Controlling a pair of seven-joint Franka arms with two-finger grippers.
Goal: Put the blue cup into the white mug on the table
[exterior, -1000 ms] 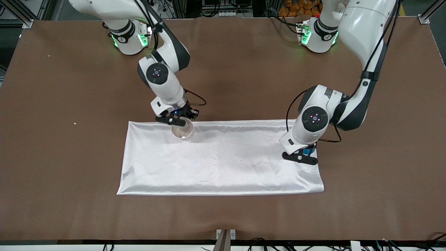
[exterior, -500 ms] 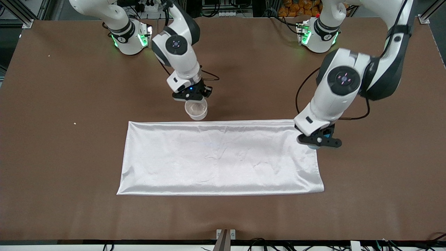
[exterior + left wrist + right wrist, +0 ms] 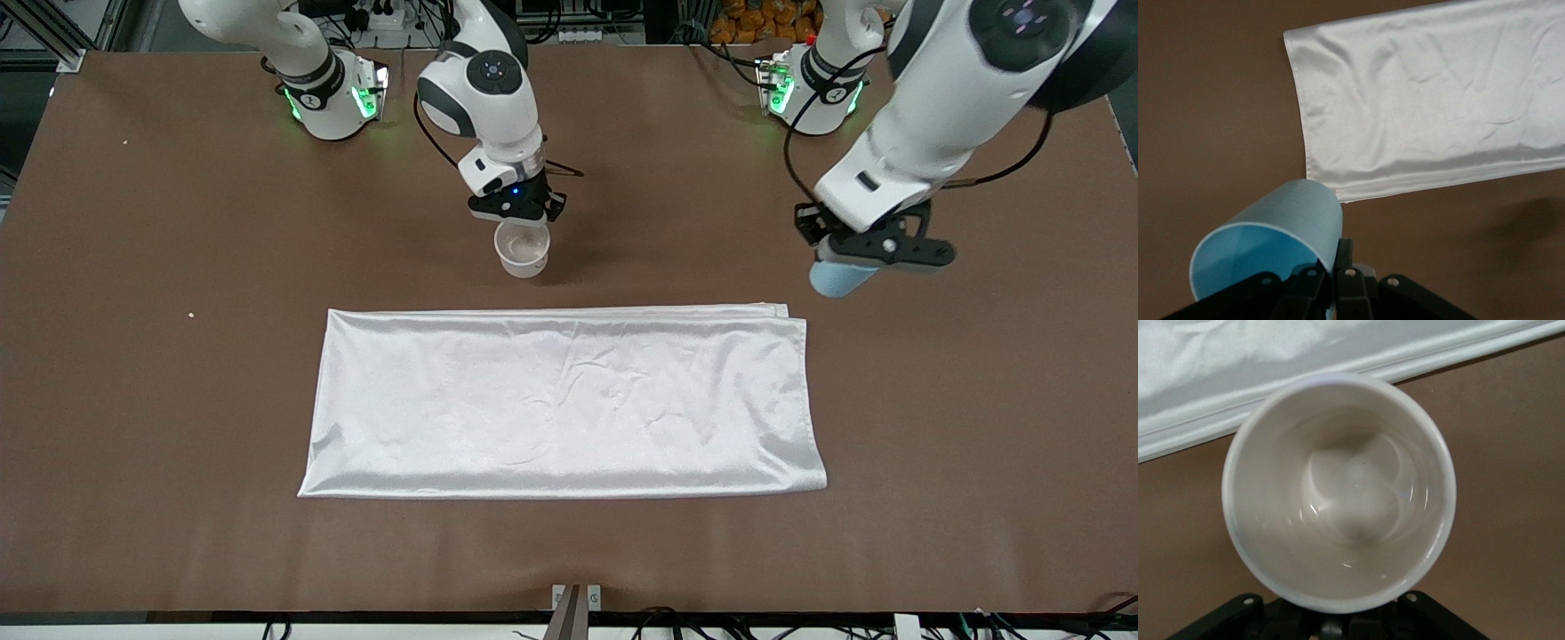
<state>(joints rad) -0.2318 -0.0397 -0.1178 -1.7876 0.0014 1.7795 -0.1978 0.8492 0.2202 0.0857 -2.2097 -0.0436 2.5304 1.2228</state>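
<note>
1. A white cloth (image 3: 562,402) lies flat on the table (image 3: 178,356), nearest the front camera.
2. The left gripper (image 3: 876,249) is clamped on the cup (image 3: 837,277), tilted in the air over bare table just past the cloth's corner at the left arm's end.
3. The right gripper (image 3: 516,206) grips the mug (image 3: 523,249), mouth up, over bare table past the cloth's farther edge.
</note>
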